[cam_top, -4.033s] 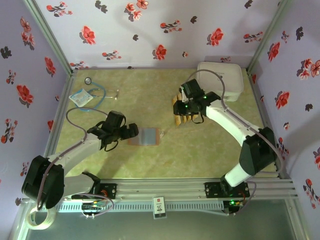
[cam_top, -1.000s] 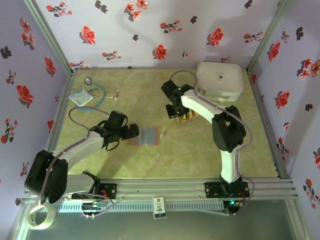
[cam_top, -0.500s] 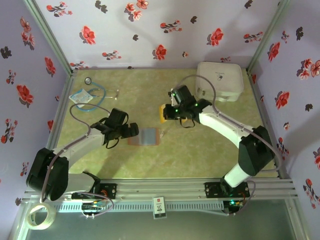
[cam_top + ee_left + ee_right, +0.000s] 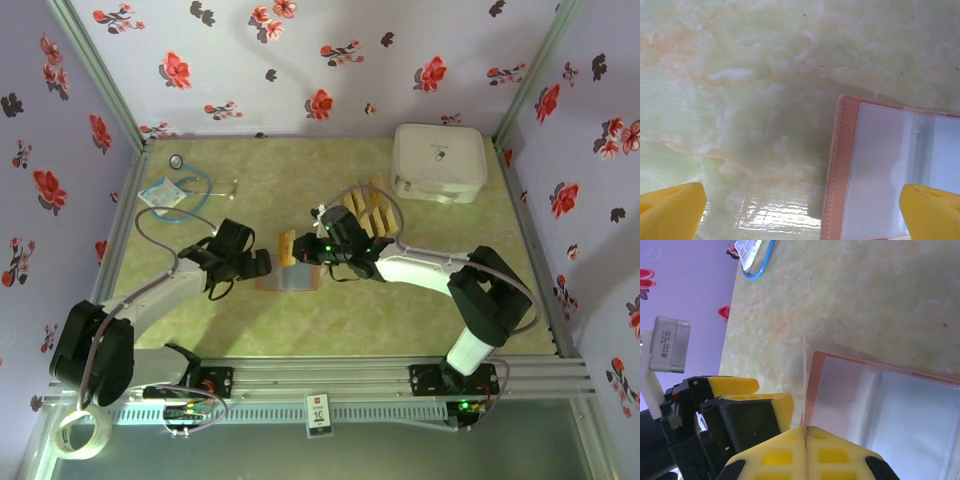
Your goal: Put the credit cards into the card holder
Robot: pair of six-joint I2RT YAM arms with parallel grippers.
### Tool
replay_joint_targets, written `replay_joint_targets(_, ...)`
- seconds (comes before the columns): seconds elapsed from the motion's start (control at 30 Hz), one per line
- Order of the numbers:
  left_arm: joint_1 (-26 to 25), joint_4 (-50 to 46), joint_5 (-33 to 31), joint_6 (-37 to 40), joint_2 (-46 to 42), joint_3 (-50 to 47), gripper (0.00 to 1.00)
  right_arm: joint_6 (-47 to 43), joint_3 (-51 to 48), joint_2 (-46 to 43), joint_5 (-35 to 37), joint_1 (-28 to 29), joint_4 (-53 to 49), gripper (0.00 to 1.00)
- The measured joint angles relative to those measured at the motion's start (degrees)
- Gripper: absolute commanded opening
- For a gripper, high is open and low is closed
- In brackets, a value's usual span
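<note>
One thin golden-orange card point(image 4: 287, 246) is pinched between the closed yellow fingers of my right gripper point(image 4: 805, 437). A second ago that gripper was back at the row of remaining tan credit cards point(image 4: 366, 215) near the white rounded zippered case point(image 4: 440, 160); now it has swung across to the flat reddish-brown card holder point(image 4: 880, 165), which lies open at mid-table with its clear plastic sleeves facing up. So I judge the pick and the carry done for this card, with the insertion left.

From my right wrist the card stands on edge, thin as a line, over the holder's left stitched border, whether touching it or just above I cannot tell. My left gripper point(image 4: 257, 264) hovers with its jaws spread wide and nothing in them, just beside that same border, so room on that side is tight. The pale green marbled table point(image 4: 400, 310) lies bare nearer to me and to the right. The blue stethoscope point(image 4: 195, 188) sits well apart at far left.
</note>
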Motion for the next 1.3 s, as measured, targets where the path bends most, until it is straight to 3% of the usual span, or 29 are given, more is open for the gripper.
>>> replay_joint_targets(0.43,0.0,0.2,-1.27,0.02,0.09,-1.36,1.0,4.0,-5.35,5.79,-1.62,0.0,11.72,0.0)
replay_joint_targets(1.3,-0.07,1.95,-1.53,0.22,3.78,-1.4,1.0,4.42,-11.5,6.14,-2.27,-1.7,15.08,0.0)
